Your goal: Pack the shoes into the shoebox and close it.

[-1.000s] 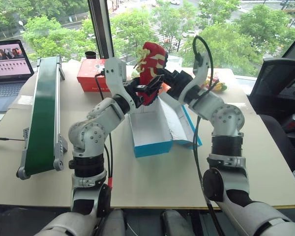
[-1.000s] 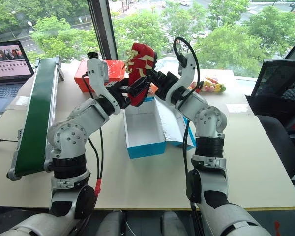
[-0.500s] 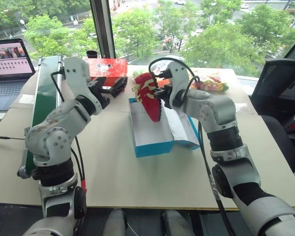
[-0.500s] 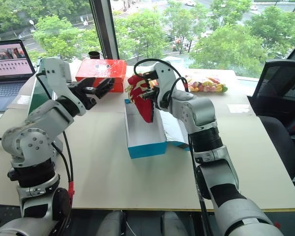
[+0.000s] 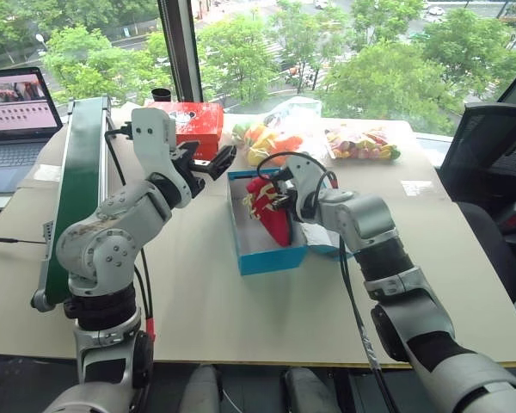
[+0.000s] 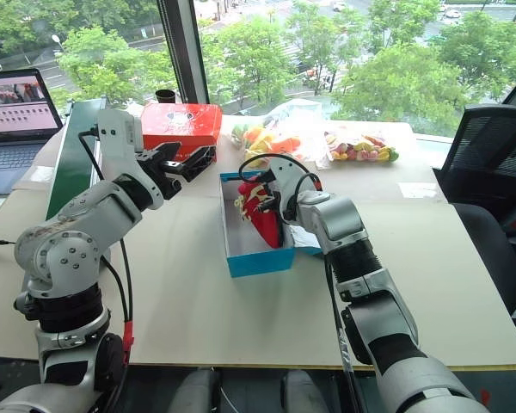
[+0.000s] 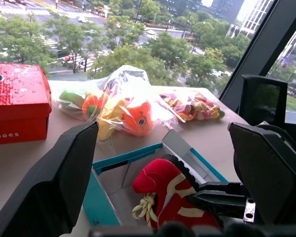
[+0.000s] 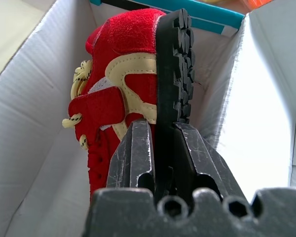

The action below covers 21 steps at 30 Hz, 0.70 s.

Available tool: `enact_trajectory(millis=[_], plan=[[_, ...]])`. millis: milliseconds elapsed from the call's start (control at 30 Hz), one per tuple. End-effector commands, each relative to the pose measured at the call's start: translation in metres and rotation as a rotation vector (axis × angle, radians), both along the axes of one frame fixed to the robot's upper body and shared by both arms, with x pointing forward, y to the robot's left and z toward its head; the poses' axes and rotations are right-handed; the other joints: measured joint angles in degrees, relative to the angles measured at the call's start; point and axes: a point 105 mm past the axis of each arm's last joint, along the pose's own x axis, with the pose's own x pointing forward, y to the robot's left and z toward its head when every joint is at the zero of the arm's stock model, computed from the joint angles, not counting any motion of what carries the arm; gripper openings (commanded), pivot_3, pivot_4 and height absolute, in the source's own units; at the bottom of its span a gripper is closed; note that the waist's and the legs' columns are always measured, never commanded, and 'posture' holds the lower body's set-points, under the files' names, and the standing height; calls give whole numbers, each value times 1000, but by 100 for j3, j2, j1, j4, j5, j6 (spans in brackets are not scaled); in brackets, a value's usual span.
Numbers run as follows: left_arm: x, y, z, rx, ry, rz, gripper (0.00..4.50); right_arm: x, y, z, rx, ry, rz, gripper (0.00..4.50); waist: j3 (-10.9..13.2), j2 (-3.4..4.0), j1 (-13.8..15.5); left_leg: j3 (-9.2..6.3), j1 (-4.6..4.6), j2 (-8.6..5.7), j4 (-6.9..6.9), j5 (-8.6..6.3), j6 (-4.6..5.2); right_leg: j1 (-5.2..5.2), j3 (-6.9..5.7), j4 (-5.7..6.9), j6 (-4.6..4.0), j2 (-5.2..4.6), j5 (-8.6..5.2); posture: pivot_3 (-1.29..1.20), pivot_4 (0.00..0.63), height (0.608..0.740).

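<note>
One red shoe [image 5: 272, 213] with yellow markings and pale laces stands on its side inside the blue shoebox [image 5: 272, 258], white inside, at the middle of the table. Its black sole [image 8: 173, 59] faces the lid side. My right gripper [image 8: 165, 143] reaches into the box and is shut on the sole's edge, one finger on either side. The lid [image 5: 328, 237] lies open at a slant to the right of the box. Up and to the left of the box, my left gripper [image 5: 210, 163] hangs above the table, open, with nothing between its fingers [image 7: 47, 187].
A red-orange box [image 5: 189, 120] sits at the back, just behind the left gripper. A green conveyor [image 5: 77, 198] and a laptop [image 5: 13, 112] are on the left. Clear bags of toys [image 5: 271, 138] and sweets [image 5: 361, 142] lie behind the shoebox. An office chair [image 5: 490, 163] stands right.
The right gripper brought the shoe down from above the table into the shoebox. The left gripper drew away from the shoe to the left.
</note>
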Motion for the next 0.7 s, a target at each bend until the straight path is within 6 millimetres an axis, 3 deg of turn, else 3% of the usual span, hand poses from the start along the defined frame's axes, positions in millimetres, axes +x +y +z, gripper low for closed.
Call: enact_trajectory(millis=[33,133,200,367,533,700], plan=[[2,53,-7,117,-38,269,4500,-31,16,44,47,-208,257,4474,0,1,-6,0,2,0,-3,0,0,0,1,0,0,0,0,0,150,739],[-6,80,-16,72,-35,357,4500,-63,23,39,154,-131,549,4474,0,0,44,0,3,0,-6,0,-1,5,-3,-3,0,-1,0,0,150,739],[-15,107,-22,71,-32,469,4500,-77,21,33,138,-114,650,4474,0,-1,68,-3,2,2,-2,0,-1,8,-8,-6,-1,-1,0,0,150,739],[-51,178,-39,141,-41,760,4500,-84,20,24,129,-87,718,4474,0,0,17,-4,5,4,5,0,-1,7,-9,-1,-7,-1,4,0,150,739],[-72,210,-49,64,-118,836,4500,-88,32,7,107,-61,765,4474,0,-1,47,-2,23,9,-11,0,-1,12,-12,1,-11,2,4,0,150,739],[-73,231,-70,28,-86,849,4500,-96,46,-13,85,-41,806,4474,-4,-7,80,-2,23,7,-8,0,-2,17,-14,-5,-11,-1,4,0,150,739]])
